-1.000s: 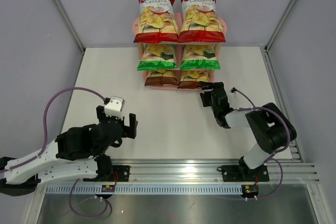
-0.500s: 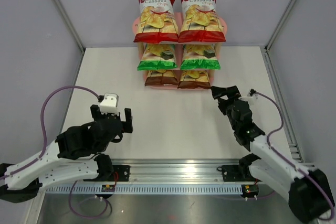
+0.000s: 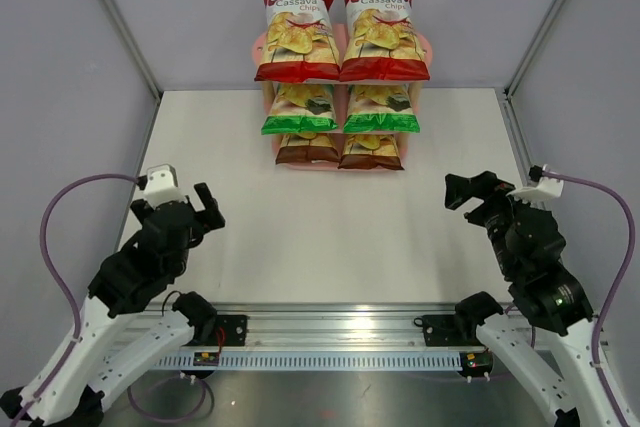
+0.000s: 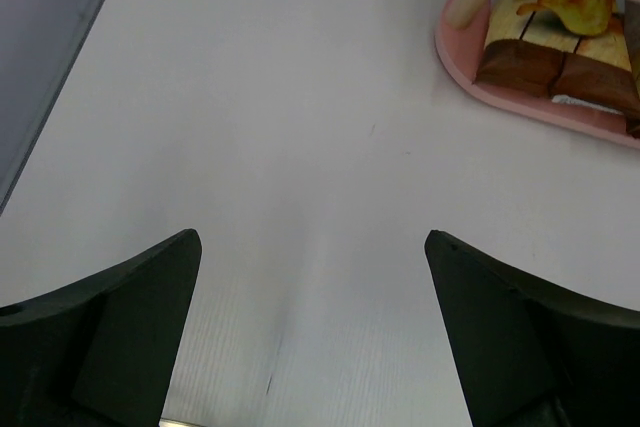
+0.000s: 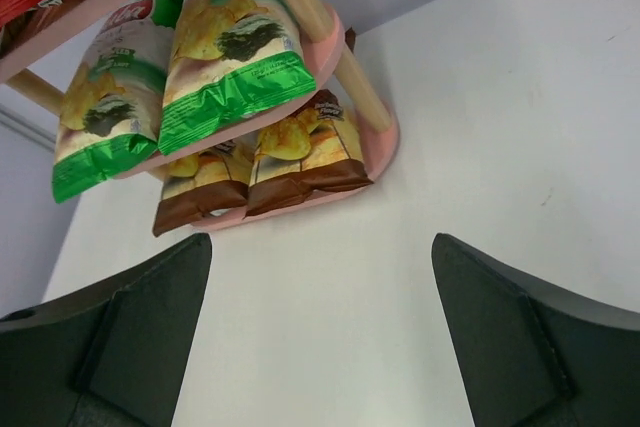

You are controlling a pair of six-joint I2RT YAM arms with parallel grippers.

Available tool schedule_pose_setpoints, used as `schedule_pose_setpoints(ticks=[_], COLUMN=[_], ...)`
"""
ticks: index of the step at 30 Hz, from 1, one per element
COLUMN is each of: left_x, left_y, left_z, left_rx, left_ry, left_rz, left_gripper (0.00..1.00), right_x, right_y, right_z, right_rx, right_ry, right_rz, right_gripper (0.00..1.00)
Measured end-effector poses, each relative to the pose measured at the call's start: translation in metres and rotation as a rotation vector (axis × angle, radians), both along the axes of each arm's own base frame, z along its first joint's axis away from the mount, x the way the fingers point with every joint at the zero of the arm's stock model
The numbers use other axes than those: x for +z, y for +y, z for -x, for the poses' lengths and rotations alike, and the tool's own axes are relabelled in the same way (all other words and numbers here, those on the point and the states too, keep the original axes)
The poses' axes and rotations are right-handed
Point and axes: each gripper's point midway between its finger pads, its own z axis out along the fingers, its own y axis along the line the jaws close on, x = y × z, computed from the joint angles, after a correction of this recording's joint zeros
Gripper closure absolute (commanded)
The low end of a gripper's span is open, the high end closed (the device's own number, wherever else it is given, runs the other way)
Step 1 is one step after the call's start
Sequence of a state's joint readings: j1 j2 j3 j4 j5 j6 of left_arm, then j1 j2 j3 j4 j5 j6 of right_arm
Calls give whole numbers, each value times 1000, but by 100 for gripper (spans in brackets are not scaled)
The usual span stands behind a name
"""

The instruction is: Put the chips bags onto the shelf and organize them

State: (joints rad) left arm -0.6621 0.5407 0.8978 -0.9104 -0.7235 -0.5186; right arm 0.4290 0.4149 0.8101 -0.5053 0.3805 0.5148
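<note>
The pink three-tier shelf (image 3: 428, 47) stands at the table's far middle. Two red chips bags (image 3: 297, 35) lie on its top board, two green ones (image 3: 299, 109) on the middle, two dark brown ones (image 3: 307, 149) on the bottom. My left gripper (image 3: 197, 211) is open and empty at the near left; its wrist view (image 4: 311, 242) shows bare table and the shelf's bottom board (image 4: 520, 105). My right gripper (image 3: 470, 190) is open and empty at the near right, facing the shelf (image 5: 380, 137) with the green bags (image 5: 230, 47) and brown bags (image 5: 300, 157).
Grey walls close the table on the left, back and right. An aluminium rail (image 3: 350, 332) with the arm bases runs along the near edge. Purple cables (image 3: 60, 217) loop beside each arm.
Both arms have moved outward, away from each other. The left gripper moved left, the right gripper moved right and away from the shelf's bottom tier. The bags have not moved.
</note>
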Motion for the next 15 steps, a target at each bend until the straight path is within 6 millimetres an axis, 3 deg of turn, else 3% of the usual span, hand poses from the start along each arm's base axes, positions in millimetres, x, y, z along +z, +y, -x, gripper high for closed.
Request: schedule_pose_setpoints(ticks=[4, 8, 12, 15], left_x=[5, 8, 5, 3], left_y=[18, 29, 28, 24], left_z=[0, -1, -6, -11], left_rx=[61, 92, 68, 46], left_ry=[-59, -99, -94, -79], left_rz=[39, 46, 32, 27], left_gripper=[1, 1, 1, 1], right_x=[8, -11, -23, -16], right_y=[-5, -8, -13, -18], right_z=[6, 6, 11, 17], right_rx=[14, 25, 40, 39], right_ry=[81, 206, 281, 266], right_rz=[122, 233, 313, 330], right_gripper=[1, 0, 0, 1])
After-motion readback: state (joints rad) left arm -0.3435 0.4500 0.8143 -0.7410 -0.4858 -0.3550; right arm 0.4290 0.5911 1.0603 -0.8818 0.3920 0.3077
